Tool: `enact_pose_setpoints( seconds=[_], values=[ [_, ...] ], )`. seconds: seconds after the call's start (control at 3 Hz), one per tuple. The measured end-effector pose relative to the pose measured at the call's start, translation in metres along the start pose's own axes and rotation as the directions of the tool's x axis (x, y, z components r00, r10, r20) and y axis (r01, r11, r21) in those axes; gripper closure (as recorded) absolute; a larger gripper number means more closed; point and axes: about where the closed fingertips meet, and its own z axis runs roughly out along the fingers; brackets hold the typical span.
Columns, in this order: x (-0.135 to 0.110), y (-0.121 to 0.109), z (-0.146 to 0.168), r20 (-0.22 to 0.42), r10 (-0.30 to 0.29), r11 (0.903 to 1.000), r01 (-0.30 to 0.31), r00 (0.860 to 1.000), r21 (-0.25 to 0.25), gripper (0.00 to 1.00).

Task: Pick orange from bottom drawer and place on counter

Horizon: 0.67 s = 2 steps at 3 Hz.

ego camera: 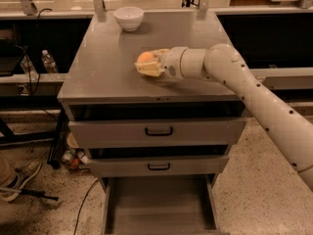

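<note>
The orange (pixel 145 58) is held between the pale fingers of my gripper (pixel 148 64), which is shut on it over the middle of the grey counter (pixel 102 67). The orange is at or just above the surface; I cannot tell if it touches. My white arm reaches in from the right. The bottom drawer (pixel 159 204) is pulled open at the foot of the cabinet and shows a bare grey inside.
A white bowl (pixel 128 17) stands at the back of the counter. Two shallower drawers with black handles (pixel 158 130) sit above the open one. A water bottle (pixel 49 61) stands to the left, and a shoe (pixel 19 177) and cables lie on the floor.
</note>
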Motion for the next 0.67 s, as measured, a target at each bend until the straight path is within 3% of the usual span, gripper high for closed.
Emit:
enact_pose_setpoints(
  seconds=[0.33, 0.67],
  values=[
    [0.006, -0.004, 0.014, -0.021, 0.014, 0.9999, -0.014, 1.000, -0.006, 1.00],
    [0.011, -0.007, 0.025, -0.029, 0.038, 0.9992, -0.038, 0.999, -0.012, 0.74]
  ],
)
